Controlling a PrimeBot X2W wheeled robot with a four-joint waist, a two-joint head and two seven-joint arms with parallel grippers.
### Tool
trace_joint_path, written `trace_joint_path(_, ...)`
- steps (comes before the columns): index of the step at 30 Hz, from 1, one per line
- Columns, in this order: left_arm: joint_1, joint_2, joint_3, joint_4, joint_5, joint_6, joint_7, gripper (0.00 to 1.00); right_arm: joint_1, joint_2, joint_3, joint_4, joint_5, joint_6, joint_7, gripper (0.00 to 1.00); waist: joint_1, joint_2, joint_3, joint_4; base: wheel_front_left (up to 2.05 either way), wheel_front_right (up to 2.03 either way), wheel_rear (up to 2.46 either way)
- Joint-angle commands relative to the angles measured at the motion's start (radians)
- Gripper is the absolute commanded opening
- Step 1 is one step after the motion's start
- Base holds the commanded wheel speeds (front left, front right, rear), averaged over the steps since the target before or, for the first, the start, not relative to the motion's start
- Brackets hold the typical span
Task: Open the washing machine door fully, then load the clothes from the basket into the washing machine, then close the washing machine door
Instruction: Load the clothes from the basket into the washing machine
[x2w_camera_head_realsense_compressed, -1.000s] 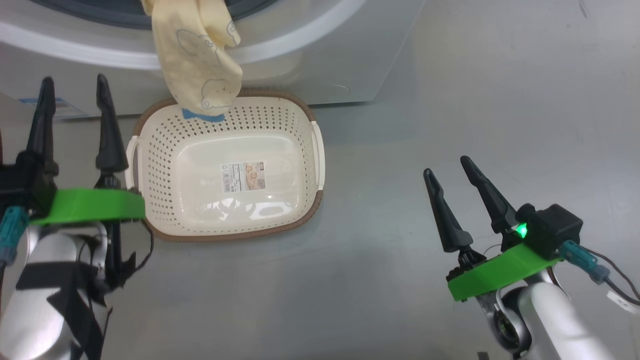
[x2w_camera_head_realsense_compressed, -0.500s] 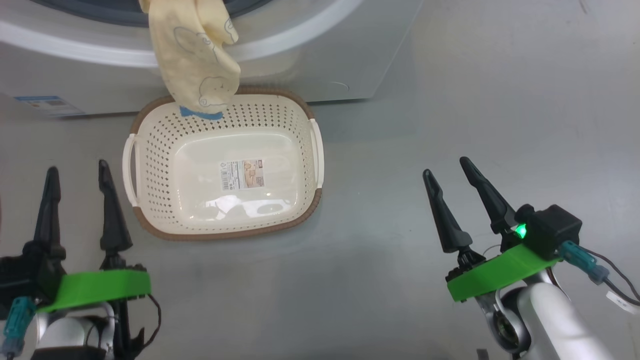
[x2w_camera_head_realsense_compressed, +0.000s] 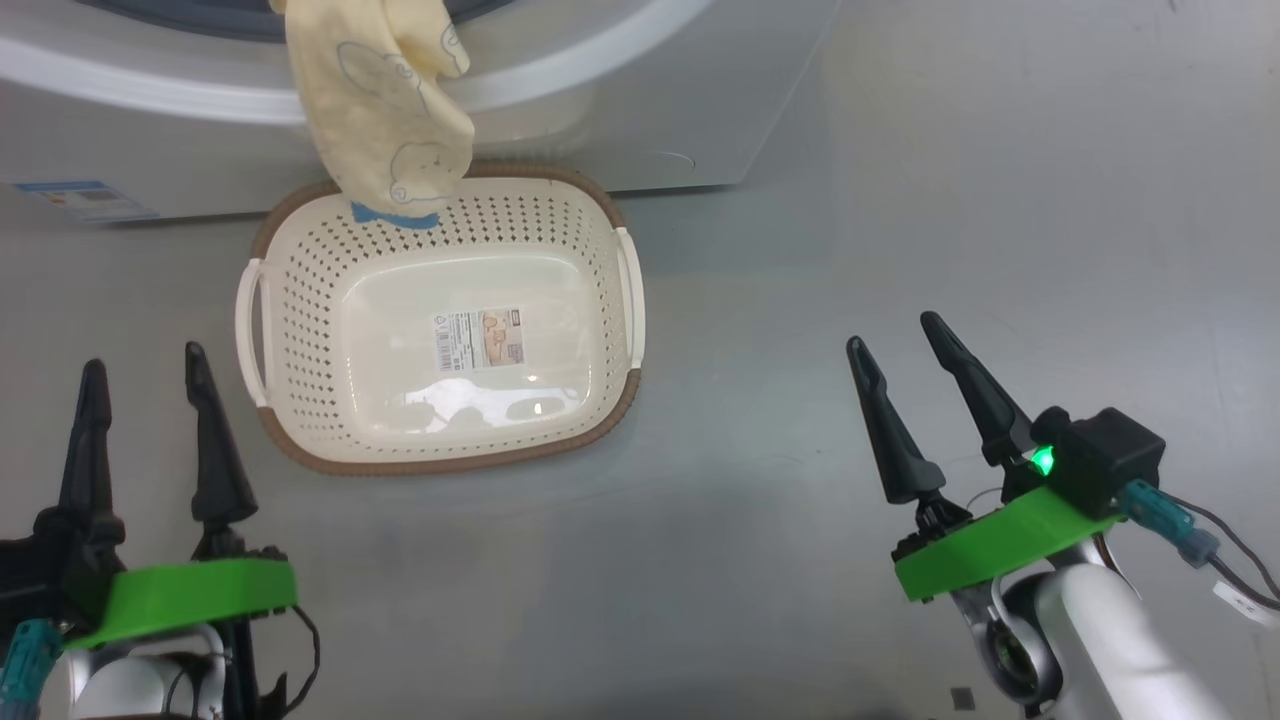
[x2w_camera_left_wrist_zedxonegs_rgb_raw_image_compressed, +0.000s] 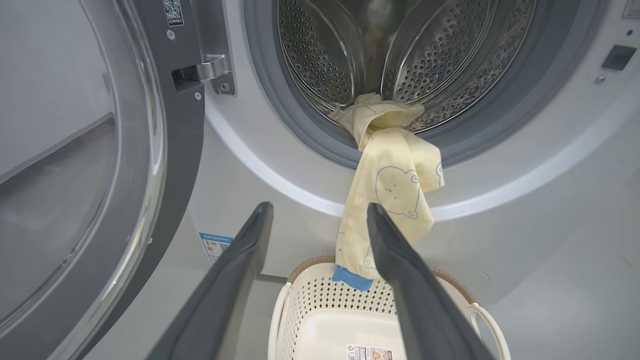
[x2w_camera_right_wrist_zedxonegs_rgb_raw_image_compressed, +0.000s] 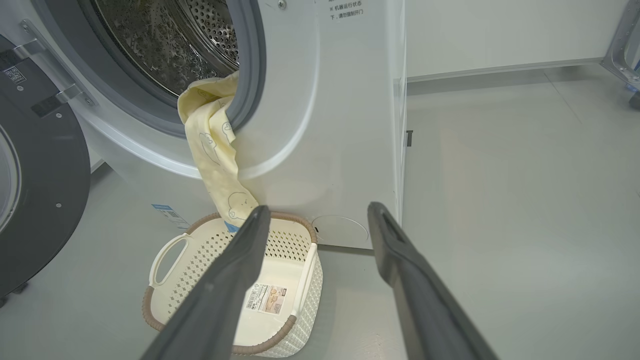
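A pale cream-yellow cloth (x2w_camera_head_realsense_compressed: 385, 110) with grey bear prints hangs out of the washing machine's (x2w_camera_head_realsense_compressed: 650, 120) grey-ringed mouth, its blue end over the basket's back rim. One end lies in the steel drum (x2w_camera_left_wrist_zedxonegs_rgb_raw_image_compressed: 340, 55). The cream basket (x2w_camera_head_realsense_compressed: 300, 330) stands on the floor against the machine with just a label on its floor. The black-rimmed door (x2w_camera_left_wrist_zedxonegs_rgb_raw_image_compressed: 100, 165) stands swung open to the left. My left gripper (x2w_camera_head_realsense_compressed: 142, 357) is open, left of the basket. My right gripper (x2w_camera_head_realsense_compressed: 892, 330) is open over bare floor, well to the right.
Grey floor (x2w_camera_head_realsense_compressed: 950, 200) stretches right of the machine towards a white wall (x2w_camera_right_wrist_zedxonegs_rgb_raw_image_compressed: 500, 35). A metal frame leg (x2w_camera_right_wrist_zedxonegs_rgb_raw_image_compressed: 622, 45) stands at the far right. A blue sticker (x2w_camera_head_realsense_compressed: 70, 198) sits low on the machine's front.
My left gripper has drawn back from beside the basket's left handle to the lower left, staying open. The camera has shifted slightly. The right arm and the cloth have not moved.
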Motion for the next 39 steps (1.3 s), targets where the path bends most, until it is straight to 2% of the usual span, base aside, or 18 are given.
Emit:
trace_joint_path(1, -0.002, 0.014, 0.034, -0.035, 0.002, 0.003, -0.003, 1.00, -0.003, -0.009, 0.013, -0.030, 0.007, 0.001, -0.007, 1.00, 0.0000, -0.0001, 0.004, 0.000, 0.00, 0.00, 0.00)
trace_joint_path(6, -0.059, 0.017, 0.024, -0.007, -0.006, -0.012, -0.001, 1.00, -0.013, -0.007, 0.019, -0.028, 0.007, 0.001, -0.007, 1.00, 0.0000, -0.0001, 0.020, -0.007, 0.00, 0.00, 0.00)
trace_joint_path(15, -0.272, 0.028, -0.030, 0.092, -0.003, -0.069, 0.017, 1.00, -0.039, -0.006, 0.034, -0.025, 0.009, 0.001, -0.007, 1.00, 0.0000, -0.0001, 0.054, -0.028, 0.00, 0.00, 0.00)
trace_joint_path(30, -0.556, -0.010, -0.090, 0.337, -0.027, -0.135, 0.036, 1.00, -0.056, -0.007, 0.046, -0.024, 0.009, 0.001, -0.007, 1.00, 0.0000, -0.0001, 0.115, -0.074, 0.00, 0.00, 0.00)
trace_joint_path(39, -0.660, -0.041, -0.106, 0.499, -0.043, -0.172, 0.015, 1.00, -0.061, -0.006, 0.042, -0.034, 0.002, 0.001, -0.007, 1.00, 0.0000, -0.0001, 0.178, -0.080, 0.00, 0.00, 0.00)
